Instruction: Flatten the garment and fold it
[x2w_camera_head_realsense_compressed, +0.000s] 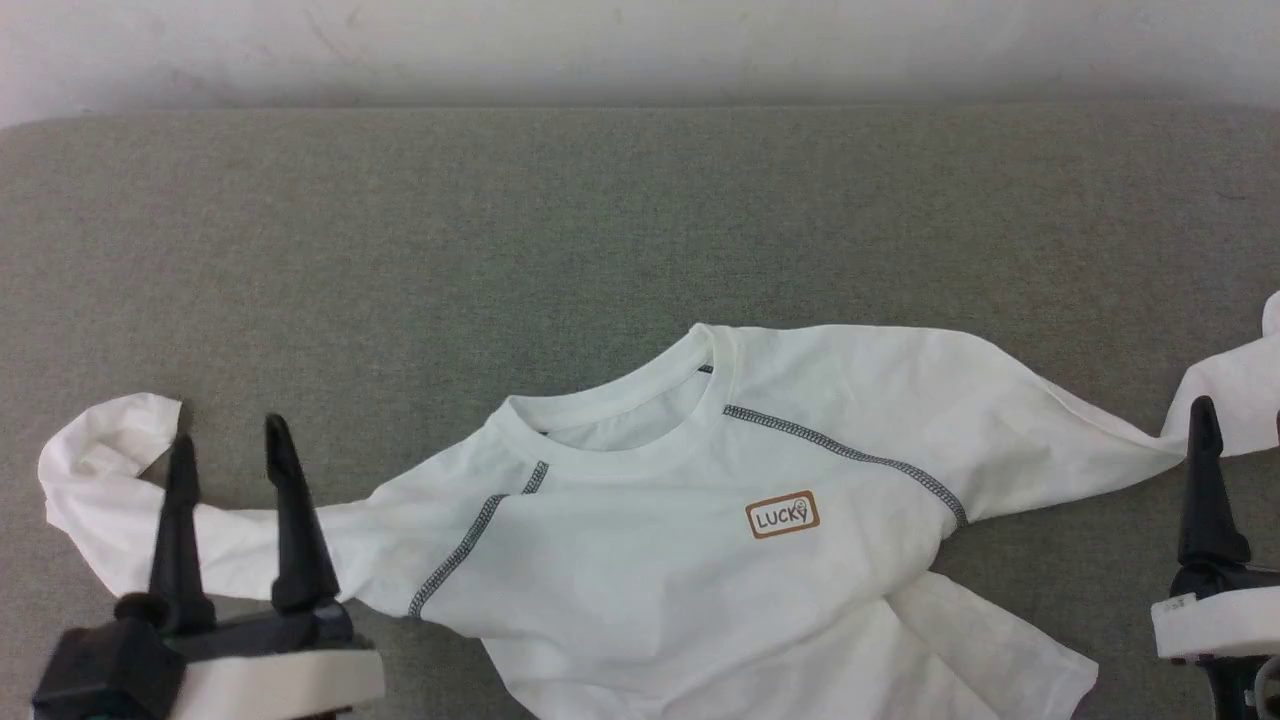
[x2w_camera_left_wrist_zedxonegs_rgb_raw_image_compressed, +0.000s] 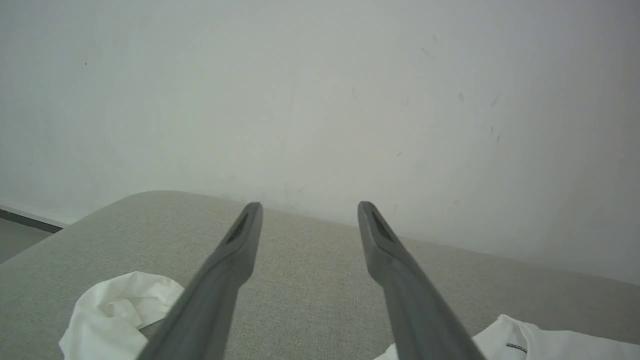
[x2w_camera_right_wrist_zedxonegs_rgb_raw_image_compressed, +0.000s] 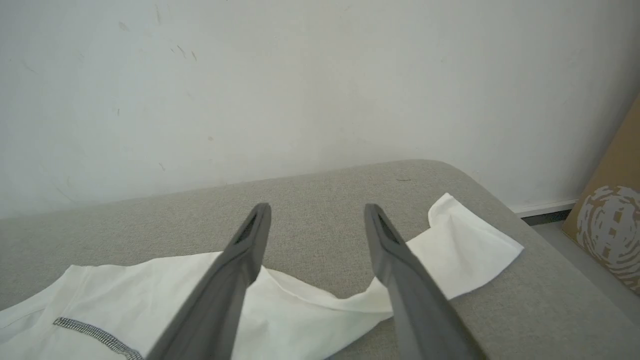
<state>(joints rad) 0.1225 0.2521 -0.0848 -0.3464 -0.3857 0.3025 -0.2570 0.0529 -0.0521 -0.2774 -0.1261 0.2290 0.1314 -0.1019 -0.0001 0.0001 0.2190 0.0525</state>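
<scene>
The garment, a white long-sleeved shirt with grey seam stitching and a brown chest logo, lies face up on the grey cushion. Its hem runs off the bottom of the head view. One sleeve stretches left and ends in a curled cuff, also seen as the cuff. My left gripper hovers open over that sleeve, holding nothing, its fingers spread. The other sleeve stretches right. My right gripper stands open above it, and the sleeve end lies ahead and to the right of its gripper.
A pale wall rises behind the cushion's far edge. A cardboard box leans on the floor past the cushion's rounded right corner. The cushion's left corner drops off to the floor. Bare cushion lies beyond the collar.
</scene>
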